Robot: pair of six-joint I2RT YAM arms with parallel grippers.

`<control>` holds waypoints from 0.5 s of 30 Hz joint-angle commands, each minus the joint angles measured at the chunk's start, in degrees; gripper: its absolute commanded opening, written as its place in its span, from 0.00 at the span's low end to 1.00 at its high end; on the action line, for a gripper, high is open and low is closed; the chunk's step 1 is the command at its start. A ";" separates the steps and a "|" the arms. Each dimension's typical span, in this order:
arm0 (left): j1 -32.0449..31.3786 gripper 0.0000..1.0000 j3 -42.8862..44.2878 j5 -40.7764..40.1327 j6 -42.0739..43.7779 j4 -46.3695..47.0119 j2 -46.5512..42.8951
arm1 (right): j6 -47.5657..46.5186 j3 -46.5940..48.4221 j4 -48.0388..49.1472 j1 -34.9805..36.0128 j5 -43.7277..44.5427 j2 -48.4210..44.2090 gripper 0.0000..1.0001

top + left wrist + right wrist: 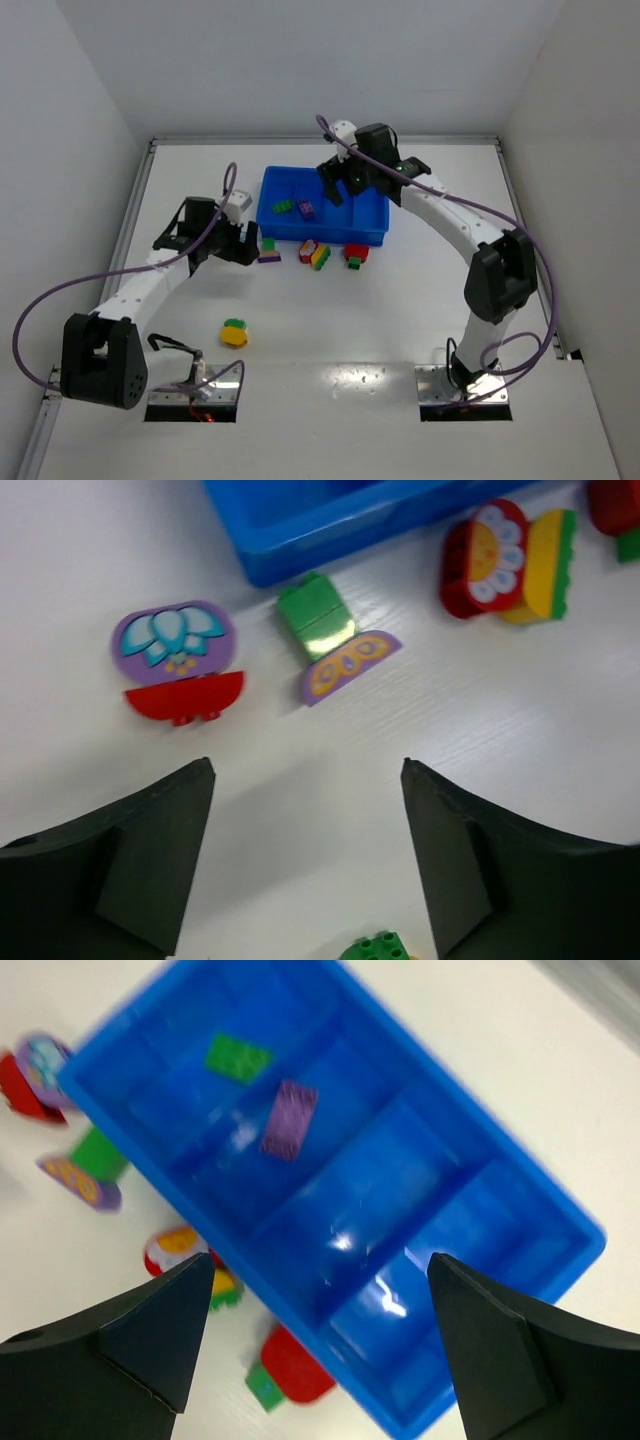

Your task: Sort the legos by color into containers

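Left gripper (pixel 308 865): spread wide, nothing between the fingers, well above the surface (pixel 300 740), just off the near-left corner of the blue tray (pixel 430 1190).

Right gripper (pixel 320 1350): also spread and empty, hovering above the tray.

In the tray:
- green brick (pixel 238 1058) in the leftmost compartment as seen from the top camera
- purple brick (pixel 289 1120) in the compartment next to it, lying flat

Loose on the surface along the tray's near wall:
- purple-on-red piece (pixel 178 660), ahead of the left gripper
- green-on-purple piece (pixel 330 640), just beside the tray wall; can't tell if it touches
- red/yellow/green stack (pixel 505 560), further right along the wall
- red-and-green piece (pixel 355 253), past that, near the tray's right end

The yellow-and-green piece (pixel 234 332) sits well apart from the others, closer to the arm bases on the left arm's side.
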 commanded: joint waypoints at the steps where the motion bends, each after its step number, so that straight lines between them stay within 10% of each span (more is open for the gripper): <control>1: -2.18 0.79 -0.15 4.32 5.39 3.03 0.44 | -2.80 -4.44 -1.07 -1.48 0.02 -3.39 0.88; 7: -5.61 0.66 2.39 5.12 8.38 3.03 6.33 | -2.80 -6.30 -2.12 -3.85 -2.00 -5.06 0.88; 15: -13.07 0.82 5.64 -14.38 -10.23 4.88 10.55 | -2.28 -6.82 -2.13 -5.61 -3.05 -5.06 0.88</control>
